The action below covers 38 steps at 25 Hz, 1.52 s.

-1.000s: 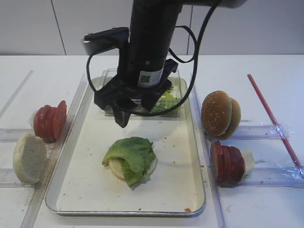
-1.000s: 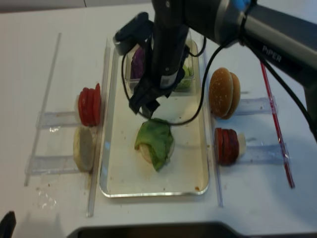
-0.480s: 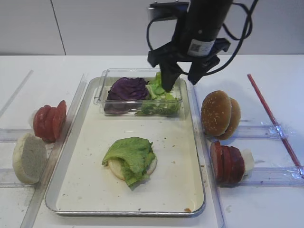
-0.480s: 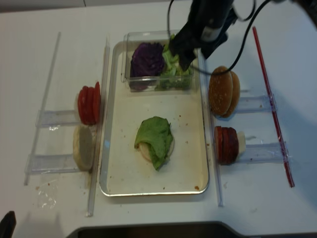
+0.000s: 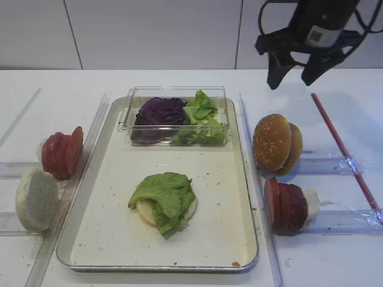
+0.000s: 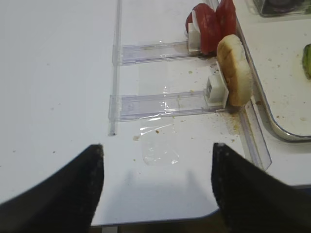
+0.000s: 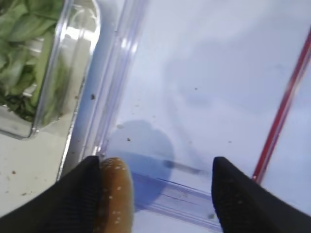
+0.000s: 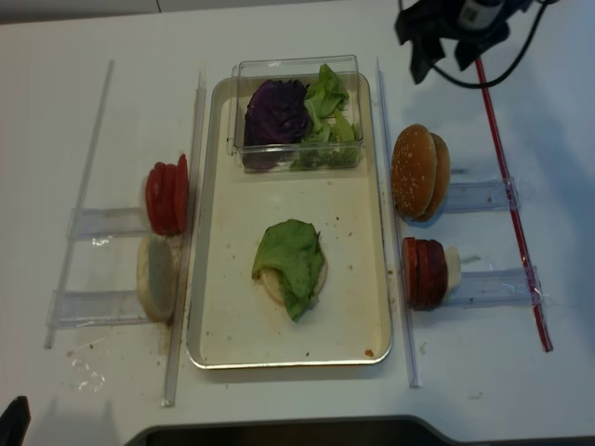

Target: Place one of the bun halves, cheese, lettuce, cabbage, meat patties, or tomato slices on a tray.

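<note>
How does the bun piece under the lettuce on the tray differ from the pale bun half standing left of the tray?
The bun piece on the tray lies flat; the pale bun half on the left stands on edge against a clear holder. The tray one is mostly covered by a green lettuce leaf; the left one is bare. The tray one sits inside the tray; the other is outside it. Both are pale, whitish rounds.

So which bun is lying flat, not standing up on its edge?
The pale bun half in the middle of the tray, under the lettuce leaf. The sesame buns on the right and the whitish bun on the left stand on edge in racks.
</note>
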Available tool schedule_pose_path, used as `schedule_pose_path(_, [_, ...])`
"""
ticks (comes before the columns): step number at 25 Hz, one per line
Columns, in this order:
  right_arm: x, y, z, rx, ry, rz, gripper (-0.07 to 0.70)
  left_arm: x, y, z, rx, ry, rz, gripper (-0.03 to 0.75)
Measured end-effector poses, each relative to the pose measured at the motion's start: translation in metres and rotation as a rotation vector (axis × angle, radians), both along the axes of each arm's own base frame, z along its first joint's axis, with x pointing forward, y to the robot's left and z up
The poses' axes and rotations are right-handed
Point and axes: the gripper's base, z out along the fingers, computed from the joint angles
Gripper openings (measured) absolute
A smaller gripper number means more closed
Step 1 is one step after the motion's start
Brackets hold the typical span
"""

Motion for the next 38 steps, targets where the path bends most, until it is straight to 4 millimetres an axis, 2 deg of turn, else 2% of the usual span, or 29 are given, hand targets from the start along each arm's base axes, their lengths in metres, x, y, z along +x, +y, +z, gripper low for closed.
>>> schedule_pose_path(5, [0.006, -0.034, 0.000, -0.014, -0.002, -0.078, 0.501, 0.000, 0.000, 0.000, 0.000, 0.000, 0.000, 0.437])
schedule_pose_path(13, [0.009, -0.074, 0.000, -0.019, -0.002, -0.175, 0.501, 0.000, 0.000, 0.000, 0.000, 0.000, 0.000, 0.437])
schedule_pose_path(22, [0.004, -0.080, 0.005, -0.033, -0.014, -0.177, 0.501, 0.000, 0.000, 0.000, 0.000, 0.000, 0.000, 0.437])
schedule_pose_path(25, [-0.011, -0.080, 0.007, -0.048, -0.003, -0.158, 0.501, 0.000, 0.000, 0.000, 0.000, 0.000, 0.000, 0.437])
schedule_pose_path(30, [-0.051, -0.080, 0.009, -0.059, 0.030, -0.145, 0.492, 0.000, 0.000, 0.000, 0.000, 0.000, 0.000, 0.437])
schedule_pose_path(38, [-0.125, -0.078, 0.050, -0.058, -0.080, -0.131, 0.456, 0.000, 0.000, 0.000, 0.000, 0.000, 0.000, 0.437])
